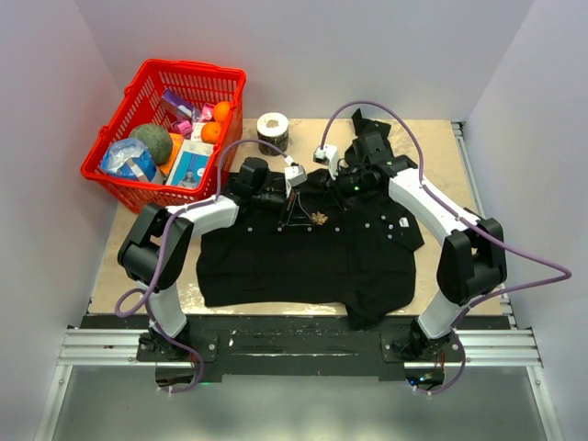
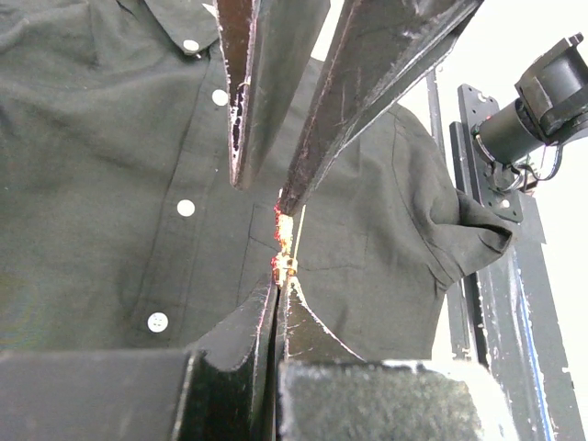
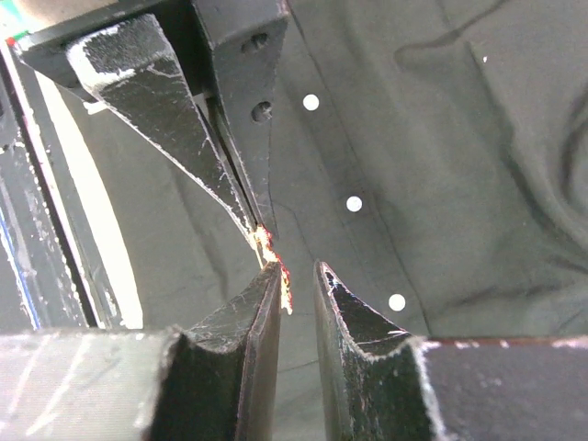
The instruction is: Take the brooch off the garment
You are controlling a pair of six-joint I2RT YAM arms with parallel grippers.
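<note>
The garment [image 1: 303,257], a black shirt, lies spread flat on the table with its white buttons [image 2: 186,208] in a row. The brooch [image 1: 319,219] is a tiny reddish-gold pin held above the shirt. In the left wrist view my left gripper [image 2: 279,280] is shut on the near end of the brooch [image 2: 285,243], seen edge-on. My right gripper [image 3: 298,268] faces it from the other side with its jaws a little apart. The brooch [image 3: 265,243] rests against the inner face of the right gripper's left finger. Both grippers [image 1: 306,213] [image 1: 331,204] meet over the chest.
A red basket [image 1: 193,66] holding fruit and packets stands at the back left. A roll of tape [image 1: 273,131] sits behind the shirt's hem end, and the shirt's far sleeve lies at the back right. White walls close in the table.
</note>
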